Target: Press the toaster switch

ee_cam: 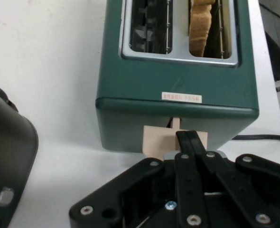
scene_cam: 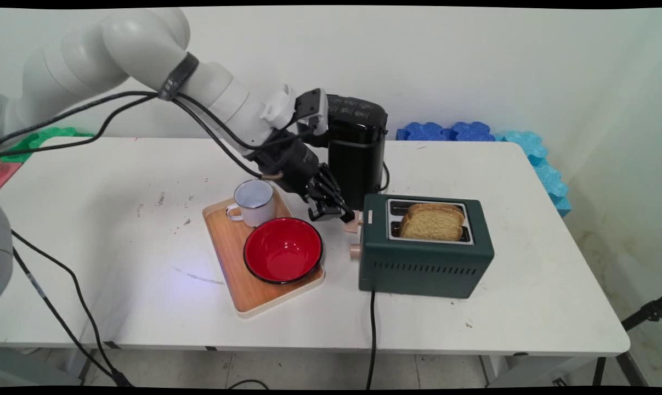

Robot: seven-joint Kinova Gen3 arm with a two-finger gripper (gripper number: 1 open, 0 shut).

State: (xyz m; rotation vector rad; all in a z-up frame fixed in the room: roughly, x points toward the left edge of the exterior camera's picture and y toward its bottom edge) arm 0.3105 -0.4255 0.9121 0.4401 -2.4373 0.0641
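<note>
1. Main view shows the black two-finger hand (scene_cam: pixel 339 213) reaching down and to its front, its tip right at the end face of the dark green two-slot metal toaster (scene_cam: pixel 425 247)
2. Straight ahead of the hand, touching or almost touching its fingertips, is the pale beige flat lever tab (ee_cam: pixel 174 140) that sticks out of the toaster's end face; the round beige knob (scene_cam: pixel 355 251) sits lower on that same face, just below the hand
3. Hand view has the fingers drawn together, one finger (ee_cam: pixel 190 142) lying over the tab; I judge the hand closed with nothing gripped, pressing on top of the tab instead of clamping it
4. The toaster's long axis runs directly away from the hand, so the lever's slot stands upright in front of the fingertips
5. Beyond the tab, a slice of brown toasted bread (scene_cam: pixel 434 222) stands in the slot on the hand's right; the other slot is empty
6. Behind the hand lies a wooden tray with a pale rim (scene_cam: pixel 229 263) carrying a red bowl with a black rim (scene_cam: pixel 283 250) and a white enamel mug (scene_cam: pixel 253 203); a black kettle-like appliance (scene_cam: pixel 357 148) stands on the white table (scene_cam: pixel 117 263) close beside the hand
</note>
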